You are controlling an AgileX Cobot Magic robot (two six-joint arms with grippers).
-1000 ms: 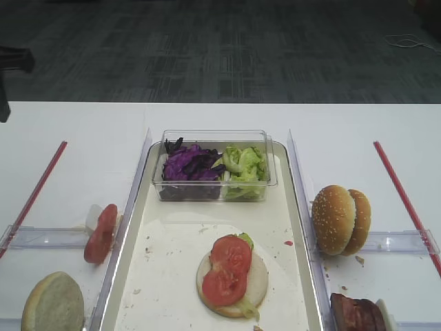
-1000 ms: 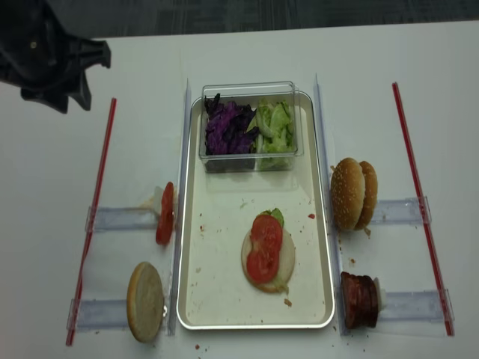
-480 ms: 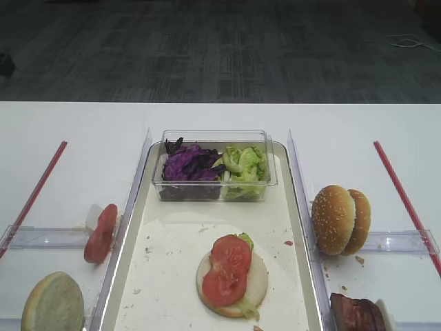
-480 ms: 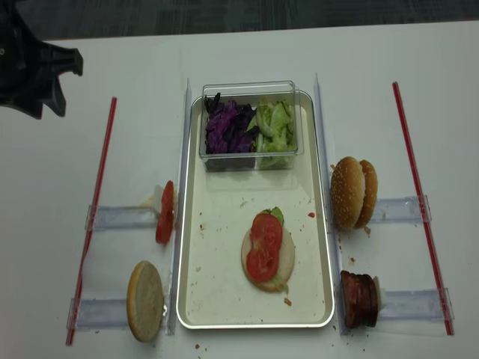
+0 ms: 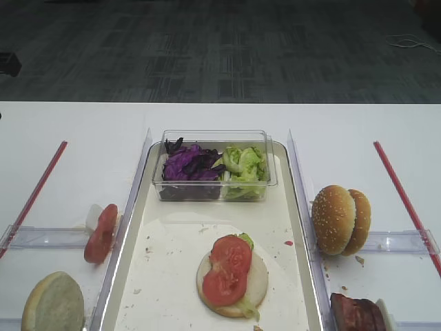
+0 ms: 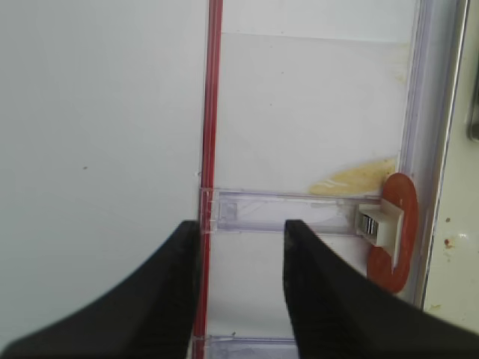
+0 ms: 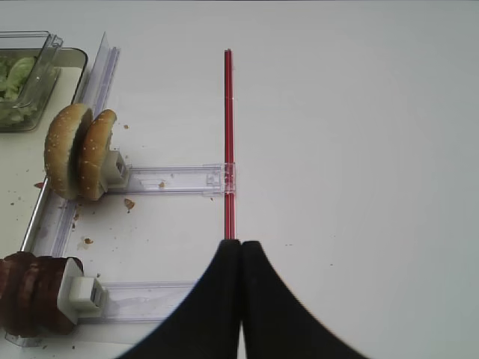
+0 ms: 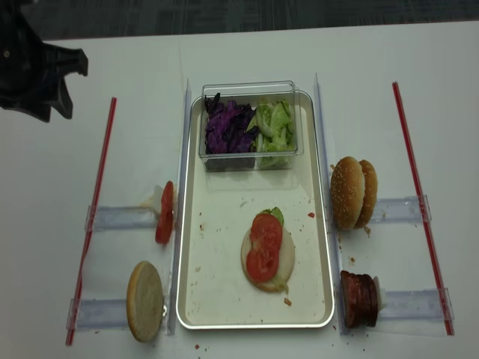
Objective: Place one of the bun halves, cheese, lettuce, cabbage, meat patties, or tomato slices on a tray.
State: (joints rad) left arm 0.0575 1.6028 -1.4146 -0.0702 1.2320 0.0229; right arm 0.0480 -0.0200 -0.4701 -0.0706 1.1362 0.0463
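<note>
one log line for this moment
left tool: open, empty | right tool: shut, empty | tray: bun half, lettuce, tomato slices

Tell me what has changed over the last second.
The left gripper pulled back from the food toward the table's far left corner, and went on empty, jaws open. The right gripper is shut, holding nothing. The tray, the bun half with two tomato slices on it, and the racks of tomato, buns and meat patties stayed as they were.

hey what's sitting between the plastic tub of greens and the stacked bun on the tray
Nothing but bare tray floor with a few crumbs lies between the clear tub and the bun half topped with tomato slices; the realsense overhead view shows it best.
</note>
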